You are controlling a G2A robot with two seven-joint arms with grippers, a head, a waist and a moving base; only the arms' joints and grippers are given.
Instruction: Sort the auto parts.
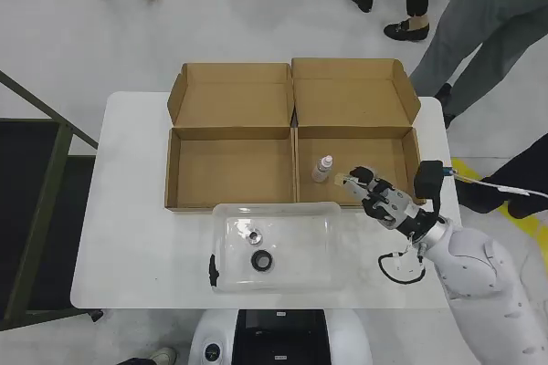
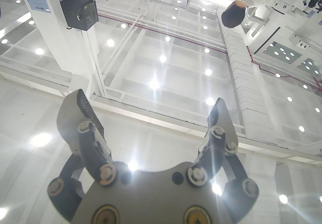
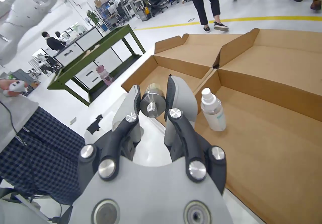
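Since the right pincer (image 3: 152, 95) is clamped narrow on a small metal cylinder (image 3: 152, 106), I read this as carry-and-place, not a pick. The grip runs across the round body, ribbed pads on opposite sides, stud end facing back toward the wrist. That's sensible: the pads bite on the curve, so the part can't roll out sideways. The part hangs in the air, touching nothing but the pads.

In the top view the pincer sits over the right-hand carton (image 1: 384, 155), near its front wall. A white spray bottle (image 3: 213, 111) stands upright on the carton floor just beside the pincer, off one finger's outer flank and not touching it. The left-hand carton (image 1: 228, 173) lies beyond the bottle, farther from the pincer.

A clear plastic tub (image 1: 274, 207) sits back past that front wall on the table (image 1: 137, 201), on the bottle side of the wrist. It holds a black ring (image 1: 262, 261) and a small metal fitting (image 1: 254, 235), both well apart from the pincer. It's probably the source bin, so I'd call those two parts not yet sorted.

I can't tell the sorting rule from here. My guess is one category per carton, with the cylinder going in beside the bottle.

The left pincer (image 2: 149, 99) is spread wide with nothing between its fingers, pointing at the ceiling. It's likely parked to keep the table clear for the working arm.

Advice: lower before release, since a cylinder dropped on its side will roll. Keep the outer finger off the bottle, which looks tall, light and easy to tip.
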